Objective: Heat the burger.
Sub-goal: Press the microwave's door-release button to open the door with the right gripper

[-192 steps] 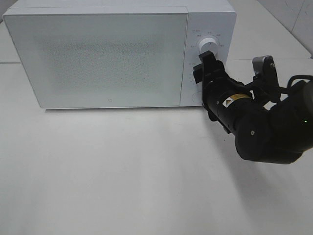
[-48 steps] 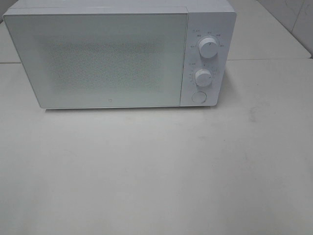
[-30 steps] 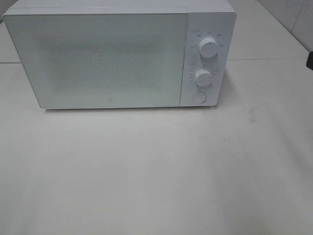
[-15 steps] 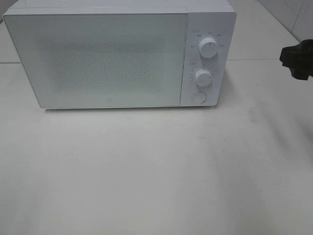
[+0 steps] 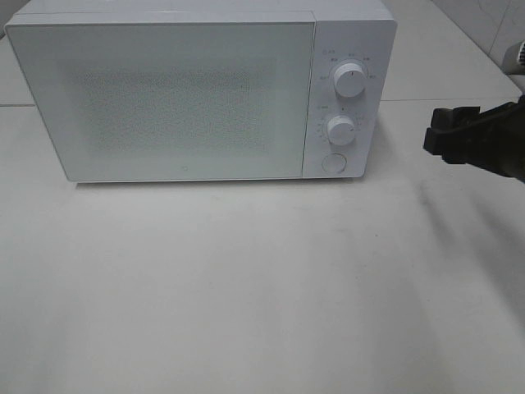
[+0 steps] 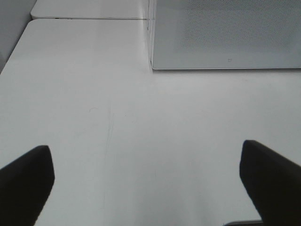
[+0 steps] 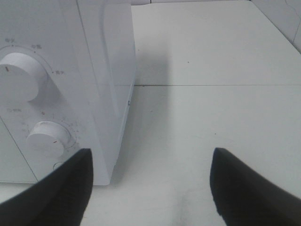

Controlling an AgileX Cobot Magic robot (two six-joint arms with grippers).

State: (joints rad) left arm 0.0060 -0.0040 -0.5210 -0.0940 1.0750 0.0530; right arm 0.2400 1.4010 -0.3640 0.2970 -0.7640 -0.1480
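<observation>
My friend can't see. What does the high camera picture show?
A white microwave with its door shut stands on a pale table. A black pincer pokes in from the right edge, not touching the knobs. No burger shows.

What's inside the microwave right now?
The microwave has its door shut, and the pale speckled panel shows nothing behind it. Whether a burger sits inside cannot be seen; none shows in any view.

White tabletop (image 5: 246, 287), matte, w/ a thin seam running across it toward the far side. White microwave (image 5: 180, 98) sits directly on it at the back, door shut, front facing me. Faint scratch marks on the surface nr my left side.
</observation>
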